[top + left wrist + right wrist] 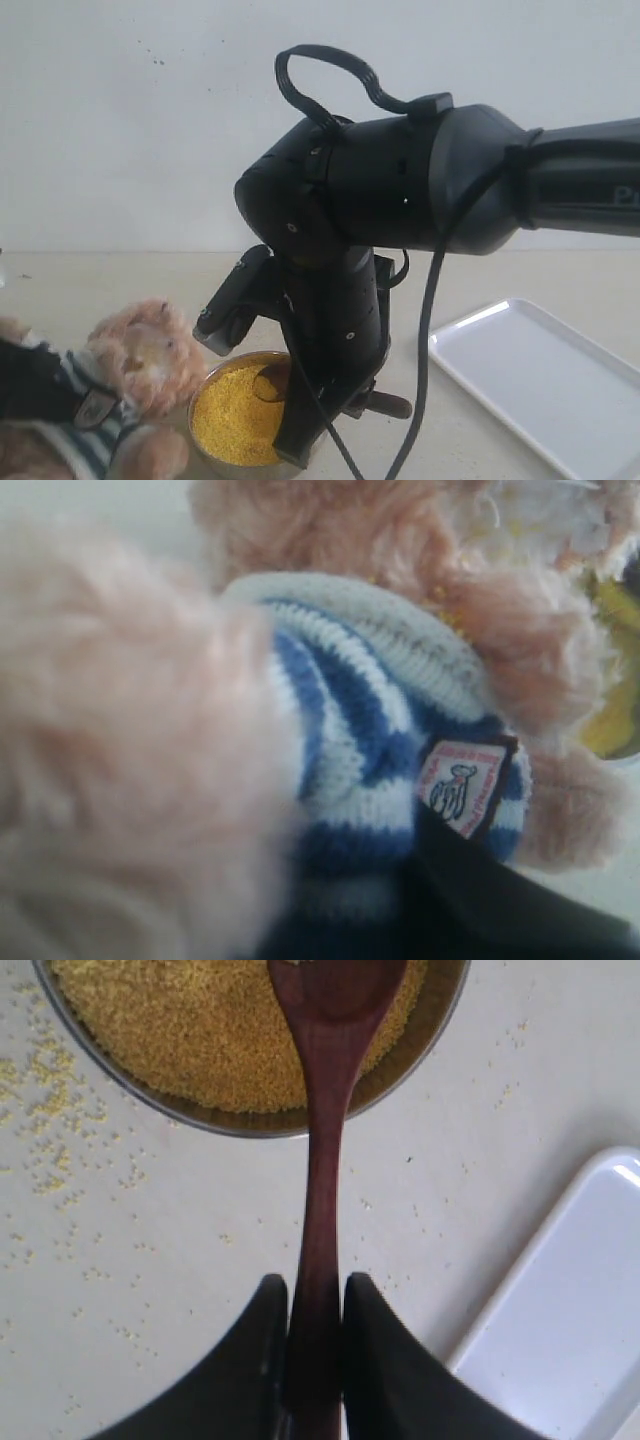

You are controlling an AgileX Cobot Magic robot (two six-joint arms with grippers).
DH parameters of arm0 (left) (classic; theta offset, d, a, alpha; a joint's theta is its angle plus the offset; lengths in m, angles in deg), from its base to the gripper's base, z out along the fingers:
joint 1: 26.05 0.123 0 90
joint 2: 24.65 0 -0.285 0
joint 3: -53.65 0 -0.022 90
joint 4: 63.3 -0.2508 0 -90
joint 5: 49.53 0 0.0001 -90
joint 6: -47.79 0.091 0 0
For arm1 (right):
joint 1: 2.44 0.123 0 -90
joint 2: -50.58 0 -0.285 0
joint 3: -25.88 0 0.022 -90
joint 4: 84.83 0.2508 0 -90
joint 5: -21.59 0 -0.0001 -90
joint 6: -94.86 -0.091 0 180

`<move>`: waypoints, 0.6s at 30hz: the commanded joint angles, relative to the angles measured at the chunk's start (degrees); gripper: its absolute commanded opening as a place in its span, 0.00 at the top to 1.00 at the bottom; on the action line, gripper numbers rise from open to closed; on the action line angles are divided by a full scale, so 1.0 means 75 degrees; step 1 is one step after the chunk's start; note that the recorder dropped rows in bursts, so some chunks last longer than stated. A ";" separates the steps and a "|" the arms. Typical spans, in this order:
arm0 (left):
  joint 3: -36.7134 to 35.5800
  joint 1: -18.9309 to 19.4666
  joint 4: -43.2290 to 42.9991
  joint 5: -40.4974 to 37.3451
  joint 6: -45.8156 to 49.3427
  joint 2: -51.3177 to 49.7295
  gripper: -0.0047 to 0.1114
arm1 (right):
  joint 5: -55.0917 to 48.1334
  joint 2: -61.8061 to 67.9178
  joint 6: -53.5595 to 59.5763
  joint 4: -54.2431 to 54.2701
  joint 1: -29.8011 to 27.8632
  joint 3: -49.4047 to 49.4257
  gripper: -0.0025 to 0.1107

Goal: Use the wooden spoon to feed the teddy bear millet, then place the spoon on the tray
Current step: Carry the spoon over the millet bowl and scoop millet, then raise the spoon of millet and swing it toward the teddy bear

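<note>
The teddy bear [140, 365] sits at the lower left in its striped shirt [360, 740] with a badge [462, 785]. My left gripper [35, 385] is clamped on the bear's body; one black finger [490, 900] presses just under the badge. The right gripper [315, 1290] is shut on the thin handle of the wooden spoon [322, 1130]. The spoon's oval bowl [268, 383] rests on the millet [180, 1020], a yellow mound [235, 415] in a round metal bowl [440, 1020] right beside the bear. The white tray [540, 380] lies empty to the right.
Loose millet grains [50, 1120] are scattered on the pale tabletop beside the bowl. The right arm's bulky black wrist [400, 180] and its cable [425, 340] hang above the bowl. A corner of the tray [570, 1320] lies close to the right gripper.
</note>
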 commanded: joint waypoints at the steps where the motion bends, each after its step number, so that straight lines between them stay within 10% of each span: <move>1: -0.0417 -0.0016 -0.0541 0.0393 -0.0816 0.0064 0.92 | -0.0227 -0.0130 0.0454 -0.0011 -0.0008 -0.0022 0.98; 18: -0.0553 -0.0016 0.0536 0.0089 -0.0395 0.1442 0.92 | -0.0227 -0.1495 0.1752 0.3536 -0.1828 -0.0022 0.98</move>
